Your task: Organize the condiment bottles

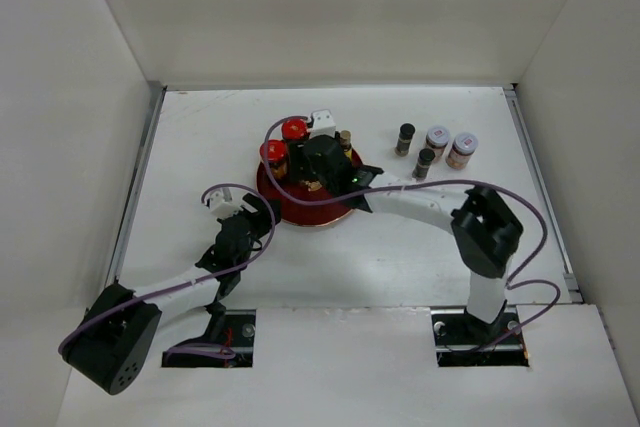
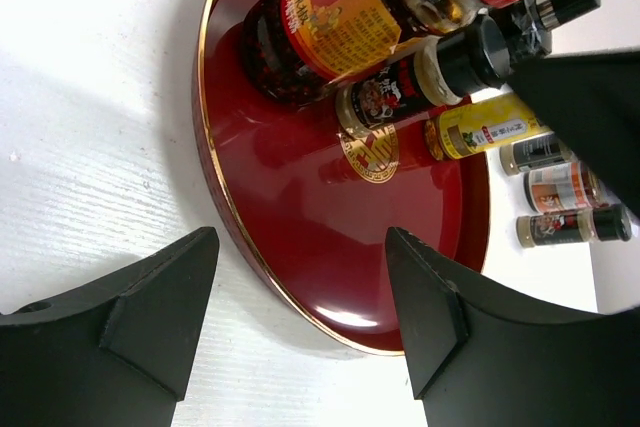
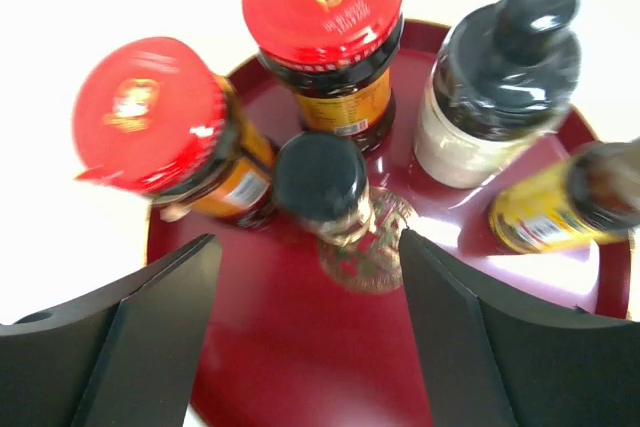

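Observation:
Five condiment bottles stand on the round red tray (image 3: 300, 347): two red-capped jars (image 3: 150, 112) (image 3: 322, 2), a small black-capped bottle (image 3: 322, 179), a white-bodied black-capped bottle (image 3: 500, 77) and a yellow-labelled one (image 3: 560, 202). My right gripper (image 3: 308, 247) hangs open over the tray (image 1: 300, 209), and the small black-capped bottle stands free just beyond its fingertips. My left gripper (image 2: 300, 247) is open and empty, low over the table at the tray's near-left rim (image 2: 225, 197). Several more bottles (image 1: 405, 137) (image 1: 437, 139) (image 1: 462, 150) (image 1: 424, 162) stand on the table right of the tray.
White walls close in the table at the back and on both sides. The right arm (image 1: 485, 232) arches over the table's right half, with purple cables trailing from both arms. In the left wrist view the right gripper's black body (image 2: 590, 97) hides part of the tray's bottles.

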